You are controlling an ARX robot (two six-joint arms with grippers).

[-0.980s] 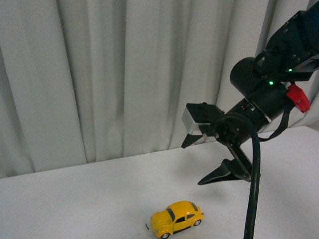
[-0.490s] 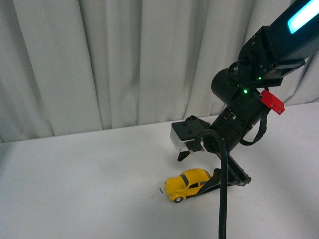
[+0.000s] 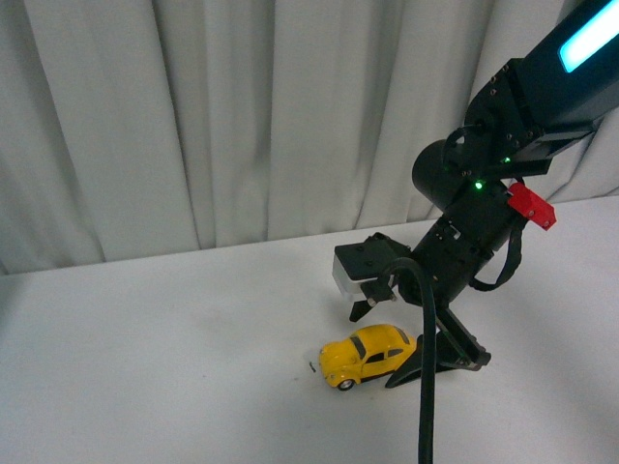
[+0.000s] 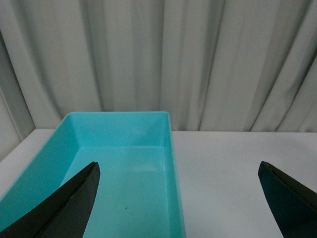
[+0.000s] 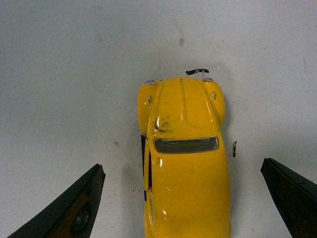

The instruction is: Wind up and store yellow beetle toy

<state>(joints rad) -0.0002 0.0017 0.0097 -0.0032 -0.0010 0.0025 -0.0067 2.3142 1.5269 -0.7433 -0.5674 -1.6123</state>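
Observation:
The yellow beetle toy (image 3: pixel 366 354) stands on its wheels on the white table (image 3: pixel 174 348). My right gripper (image 3: pixel 374 349) is open and reaches down over the toy, with one finger on each side of it and no contact that I can see. In the right wrist view the toy (image 5: pixel 185 163) lies lengthwise between the two dark fingers (image 5: pixel 74 208), nose pointing away, and its rear is cut off at the frame edge. My left gripper (image 4: pixel 178 164) is open and empty, out of the front view, and hovers over a teal bin (image 4: pixel 171 148).
A grey-white curtain (image 3: pixel 242 126) hangs along the table's far edge. The teal bin (image 4: pixel 59 163) is empty and stands against the curtain. A small dark fleck (image 5: pixel 234 148) lies on the table beside the toy. The right arm's black cable (image 3: pixel 424 406) hangs in front.
My right gripper has come down from above the table and now straddles the toy. The front view has shifted, so the toy shows higher and further right in it.

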